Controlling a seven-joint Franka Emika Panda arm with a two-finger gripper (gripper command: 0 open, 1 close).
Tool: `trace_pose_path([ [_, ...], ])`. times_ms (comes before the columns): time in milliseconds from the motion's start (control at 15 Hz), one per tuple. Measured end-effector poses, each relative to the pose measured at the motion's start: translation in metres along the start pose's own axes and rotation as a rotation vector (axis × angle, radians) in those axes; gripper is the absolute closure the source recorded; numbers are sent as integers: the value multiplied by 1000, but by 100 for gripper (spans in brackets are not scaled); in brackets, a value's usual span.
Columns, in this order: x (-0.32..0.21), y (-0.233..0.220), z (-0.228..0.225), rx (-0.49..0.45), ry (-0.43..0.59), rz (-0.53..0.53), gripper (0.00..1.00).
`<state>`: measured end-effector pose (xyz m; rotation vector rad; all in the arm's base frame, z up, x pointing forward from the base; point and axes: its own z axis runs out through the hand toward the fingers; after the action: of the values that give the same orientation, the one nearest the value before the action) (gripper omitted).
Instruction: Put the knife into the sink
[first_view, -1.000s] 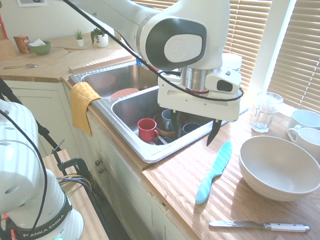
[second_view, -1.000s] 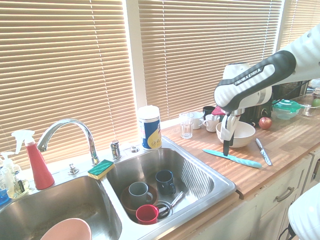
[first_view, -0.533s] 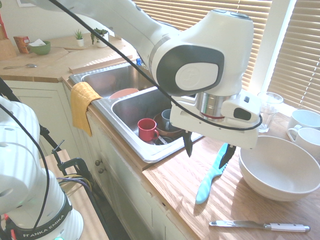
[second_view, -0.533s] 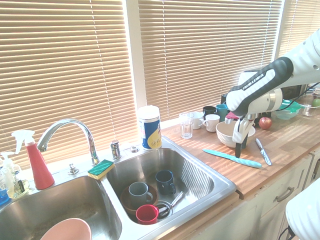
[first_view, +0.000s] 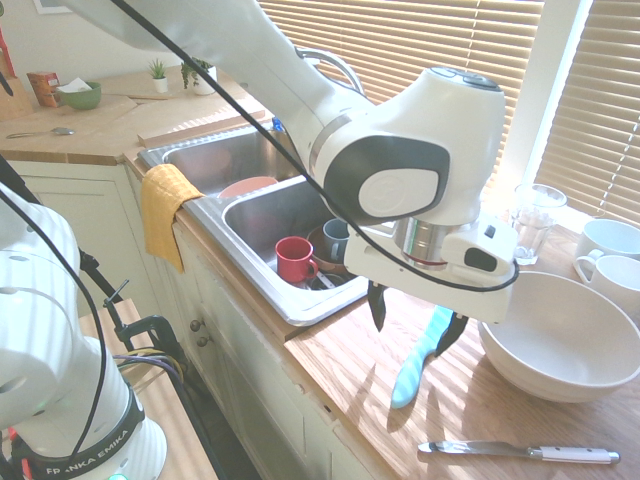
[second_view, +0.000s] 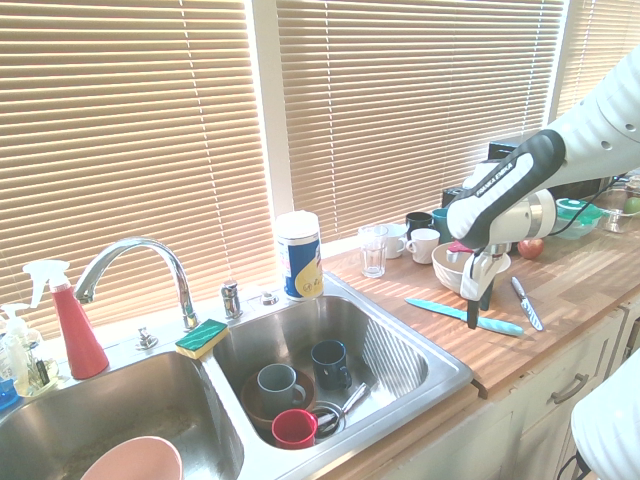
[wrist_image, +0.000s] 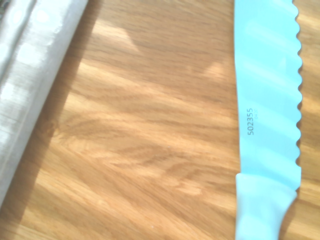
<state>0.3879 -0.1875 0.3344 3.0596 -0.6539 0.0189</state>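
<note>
The gripper (first_view: 411, 323) is held spread and empty above the knife (first_view: 425, 361), laid near the counter's (first_view: 350, 375) front edge, ready for grasping.

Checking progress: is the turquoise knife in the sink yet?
Not yet. The turquoise plastic knife lies flat on the wooden countertop, outside the steel sink.

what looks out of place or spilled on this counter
Nothing is spilled or damaged. Two knives lie loose on the wooden counter rather than in the sink: the turquoise knife under the open gripper, and a silver knife near the front edge.
</note>
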Motion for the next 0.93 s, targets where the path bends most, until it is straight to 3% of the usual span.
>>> trace_pose_path([
  [467, 5, -1, 16, -11, 3, 9, 0],
  [533, 5, -1, 17, -11, 6, 8, 100],
  [933, 6, -5, 21, -14, 5, 17, 100],
])
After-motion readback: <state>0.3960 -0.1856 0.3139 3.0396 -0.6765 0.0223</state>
